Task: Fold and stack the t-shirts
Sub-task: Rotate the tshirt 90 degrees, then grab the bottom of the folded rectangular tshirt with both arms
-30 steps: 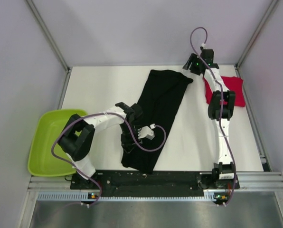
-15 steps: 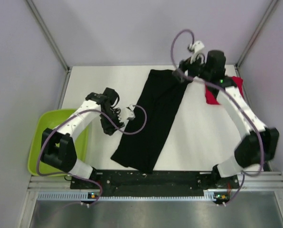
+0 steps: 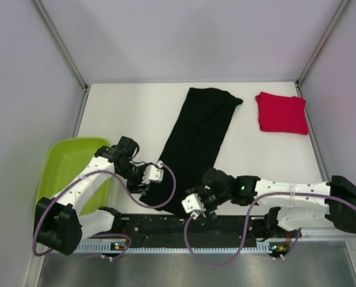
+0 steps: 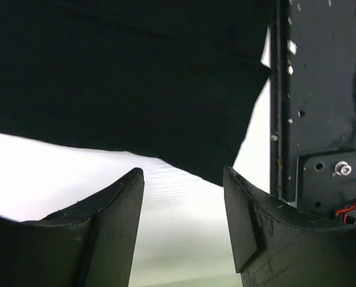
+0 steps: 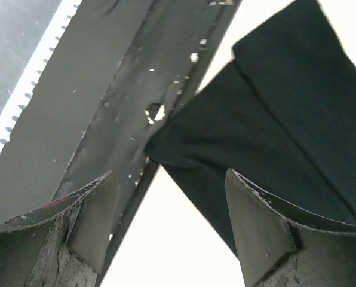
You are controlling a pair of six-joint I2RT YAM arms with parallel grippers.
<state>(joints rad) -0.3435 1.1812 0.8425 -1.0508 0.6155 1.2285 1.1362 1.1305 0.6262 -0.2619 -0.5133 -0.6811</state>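
I am watching the left pincer (image 4: pixel 181 174) standing released, its two dark fingers (image 4: pixel 115 203) gaping with nothing between them, hovering just off the near left edge of the black t-shirt (image 3: pixel 199 140); the right pincer (image 5: pixel 169 179) is likewise standing released and gripping nothing, hanging above the shirt's near corner, which is lapping onto the black mounting strip (image 5: pixel 124 89) along the near edge of the counter (image 3: pixel 130 113); the black t-shirt is lying flat as a long folded band, running slantwise from that edge toward the far middle; the red t-shirt (image 3: pixel 281 112) is sitting folded square at the far right, well apart from the black one; the lime-green tray (image 3: pixel 67 173) is resting at the counter's left side, partly under the left arm.
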